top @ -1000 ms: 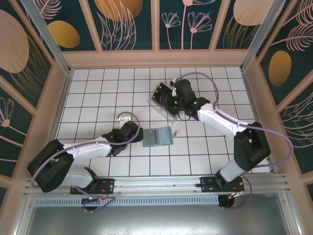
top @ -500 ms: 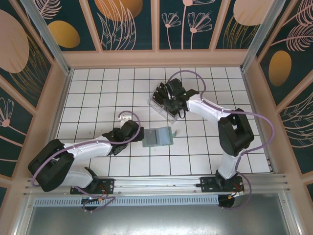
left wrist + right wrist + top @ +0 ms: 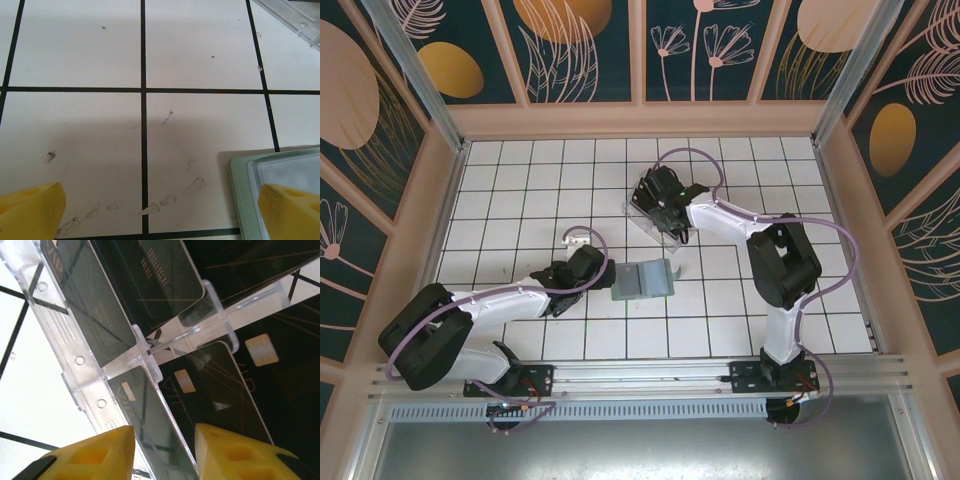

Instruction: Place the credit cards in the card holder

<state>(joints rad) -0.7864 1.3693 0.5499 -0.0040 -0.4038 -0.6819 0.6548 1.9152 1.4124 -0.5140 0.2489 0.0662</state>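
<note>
The right gripper [image 3: 162, 452] is set at the clear rack [image 3: 80, 390], its fingers a little apart, with one card edge and a rack wall between them; whether anything is clamped cannot be told. The credit cards [image 3: 145, 285] are kept in the rack slots. The left gripper [image 3: 160, 210] is spread wide, low over the table [image 3: 75, 50], with one finger above the card holder [image 3: 244, 187], which is laid near the rack but apart from it.

The top camera looks down from above and behind the arm bases on the whole tiled table [image 3: 520, 180]. The left wrist camera sits close over tiles at the edge of the wallet [image 3: 245, 195], the right wrist camera tight against the clear rack [image 3: 95, 390]; both spots show mid-table from above.
</note>
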